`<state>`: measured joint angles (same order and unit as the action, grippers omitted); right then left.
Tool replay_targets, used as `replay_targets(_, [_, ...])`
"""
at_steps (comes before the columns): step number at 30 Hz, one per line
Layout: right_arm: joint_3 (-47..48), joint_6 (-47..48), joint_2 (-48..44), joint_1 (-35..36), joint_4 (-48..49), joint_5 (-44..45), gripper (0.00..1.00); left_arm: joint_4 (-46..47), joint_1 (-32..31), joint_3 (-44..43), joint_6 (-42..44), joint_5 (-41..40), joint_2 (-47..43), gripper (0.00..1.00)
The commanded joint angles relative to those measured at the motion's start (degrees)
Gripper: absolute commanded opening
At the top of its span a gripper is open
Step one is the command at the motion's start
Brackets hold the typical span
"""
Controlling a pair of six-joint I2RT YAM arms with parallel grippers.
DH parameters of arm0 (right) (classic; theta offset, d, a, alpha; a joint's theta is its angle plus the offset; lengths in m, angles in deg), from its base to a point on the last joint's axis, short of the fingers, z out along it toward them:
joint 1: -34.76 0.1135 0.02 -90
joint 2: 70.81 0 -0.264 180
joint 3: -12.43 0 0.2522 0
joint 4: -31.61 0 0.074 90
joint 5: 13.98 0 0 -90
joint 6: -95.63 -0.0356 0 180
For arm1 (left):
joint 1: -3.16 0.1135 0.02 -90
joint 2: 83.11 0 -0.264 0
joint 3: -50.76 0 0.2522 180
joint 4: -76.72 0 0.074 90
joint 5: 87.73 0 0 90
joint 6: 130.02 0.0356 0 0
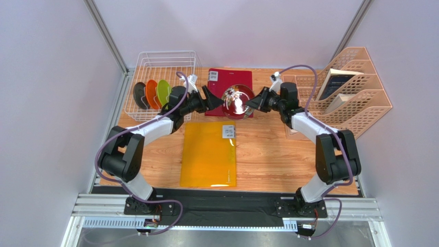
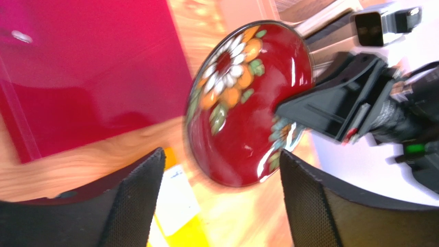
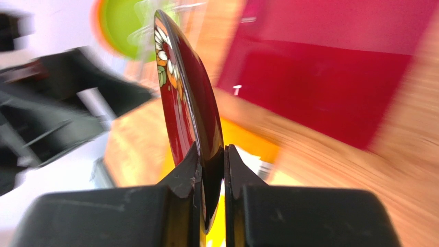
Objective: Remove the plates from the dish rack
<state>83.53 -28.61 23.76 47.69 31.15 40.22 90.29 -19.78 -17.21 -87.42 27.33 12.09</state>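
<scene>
Dark red plate (image 1: 237, 101): held off the desk (image 1: 273, 149) between the two grippers, above the near edge of the red folder (image 1: 229, 77), about midway along the far edge of the desk. Its floral face turns toward the left arm.
Right gripper (image 3: 211, 154): fingers pressed together on the plate's rim, one on each face. The plate stands edge-on and upright out of the grip in the right wrist view.
Left gripper (image 2: 220, 154): fingers spread wide. The plate lies just ahead of the gap, facing it. No clamp on it; whether a fingertip touches the rim cannot be told.
Dish rack (image 1: 170, 64): at the far left corner of the desk, well apart from the held plate.
Plates in rack: lime green plate (image 1: 163, 91), orange plate (image 1: 152, 94) and dark teal-grey plate (image 1: 139, 95), standing on edge side by side at the rack's near end, just beside the left arm's wrist.
Yellow folder (image 1: 208, 154): flat at mid-desk, toward the near edge, below the held plate.
File organiser (image 1: 355, 92): peach, at the far right corner.
</scene>
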Motion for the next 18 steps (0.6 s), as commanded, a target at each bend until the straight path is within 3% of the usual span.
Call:
replay_targets(1, [-0.47, 6.8, -8.77, -3.7, -10.1, 10.64, 0.0, -9.91, -0.26, -4.4, 15.12, -6.67, -6.95, 0.88])
replay_targets(2, [-0.3, 7.51, -9.39, -4.31, -11.96, 11.7, 0.0, -13.41, -0.26, -5.1, 16.88, -9.47, -8.35, 0.88])
replay_targets(3, [-0.56, 8.13, -10.36, -4.66, -15.55, 13.1, 0.0, -15.19, -0.18, -5.28, 20.47, -11.24, -9.23, 0.96])
replay_targets(6, [-2.48, 9.1, -12.37, -5.81, -20.4, 14.96, 0.0, -20.29, -0.26, -5.73, 24.71, -17.48, -12.48, 1.0])
replay_targets(13, [-8.38, 9.63, -17.04, -6.69, -26.04, 15.67, 0.0, -25.75, -0.18, -4.06, 32.01, -31.63, -19.52, 1.0])
replay_targets(18, [-11.81, 9.45, -19.32, -6.69, -27.45, 15.49, 0.0, -25.93, -0.18, -3.0, 33.95, -34.64, -22.33, 1.0])
